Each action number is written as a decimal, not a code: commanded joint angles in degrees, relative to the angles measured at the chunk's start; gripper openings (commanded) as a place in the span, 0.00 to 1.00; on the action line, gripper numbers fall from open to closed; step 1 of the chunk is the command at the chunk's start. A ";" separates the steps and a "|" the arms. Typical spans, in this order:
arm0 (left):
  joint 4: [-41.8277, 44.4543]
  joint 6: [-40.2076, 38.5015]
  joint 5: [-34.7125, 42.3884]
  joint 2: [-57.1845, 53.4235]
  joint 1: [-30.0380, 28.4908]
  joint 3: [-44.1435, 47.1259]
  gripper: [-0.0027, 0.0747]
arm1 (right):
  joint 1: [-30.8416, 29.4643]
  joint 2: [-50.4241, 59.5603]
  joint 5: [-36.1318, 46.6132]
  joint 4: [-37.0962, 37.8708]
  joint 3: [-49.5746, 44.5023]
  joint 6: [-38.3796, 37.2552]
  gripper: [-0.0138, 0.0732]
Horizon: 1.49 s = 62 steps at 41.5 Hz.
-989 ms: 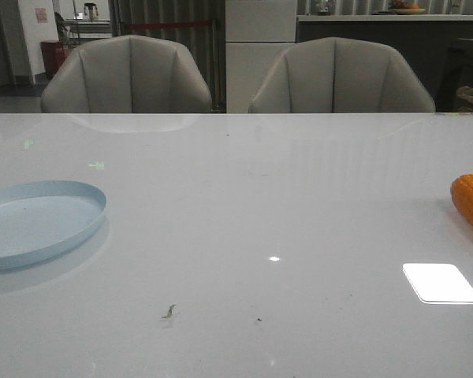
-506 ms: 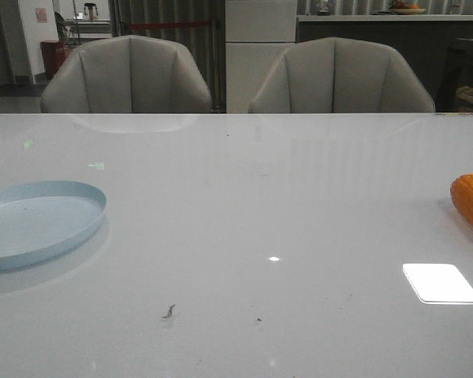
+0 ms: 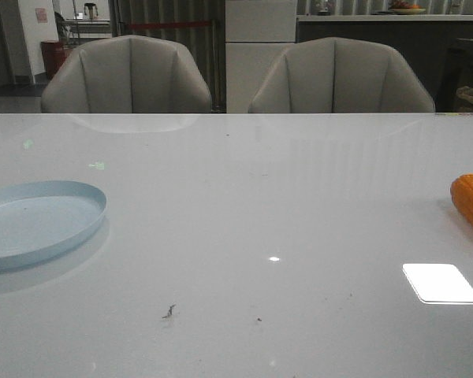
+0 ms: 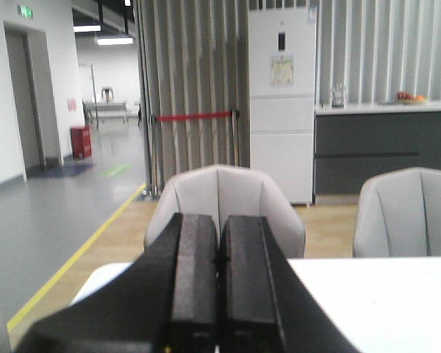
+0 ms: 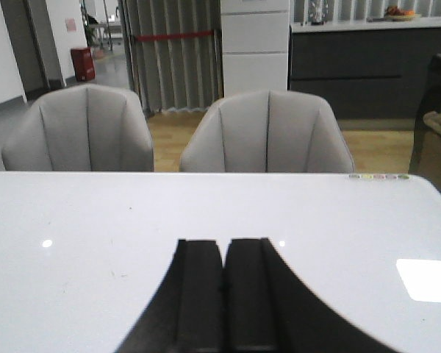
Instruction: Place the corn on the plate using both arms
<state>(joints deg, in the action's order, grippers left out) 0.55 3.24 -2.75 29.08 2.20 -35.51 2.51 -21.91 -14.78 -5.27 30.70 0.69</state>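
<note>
The orange corn [image 3: 471, 203] lies on the white table at the far right edge of the front view, partly cut off by the frame. The pale blue plate [image 3: 31, 223] sits on the table at the far left, with nothing on it. Neither arm shows in the front view. My left gripper [image 4: 220, 220] is shut and empty, pointing over the table's far edge toward the chairs. My right gripper [image 5: 225, 246] is shut and empty above the table. Neither wrist view shows the corn or the plate.
Two grey chairs [image 3: 128, 75] [image 3: 340, 76] stand behind the table's far edge. A bright light reflection [image 3: 440, 283] lies on the table near the corn. Small dark specks [image 3: 169, 312] mark the table near the front.
</note>
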 commanded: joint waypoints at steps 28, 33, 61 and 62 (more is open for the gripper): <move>-0.55 -0.46 -13.02 18.49 0.05 -2.08 0.51 | -0.30 -24.53 -0.88 -0.49 2.60 0.32 0.61; -2.47 -0.46 -13.02 21.28 0.05 -2.08 0.53 | -0.30 -26.15 0.29 -0.49 2.60 0.32 0.77; -3.34 -0.46 -33.47 59.61 -5.15 -34.01 0.52 | -0.30 -26.29 0.65 -0.49 2.60 0.32 0.77; -3.49 -0.46 -34.21 60.46 -5.15 -35.02 0.52 | -0.30 -26.34 0.65 -0.49 2.60 0.32 0.77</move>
<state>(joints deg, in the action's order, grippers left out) -2.02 3.24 -36.41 87.22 -2.89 -65.34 2.51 -48.34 -18.94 -5.60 31.32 0.69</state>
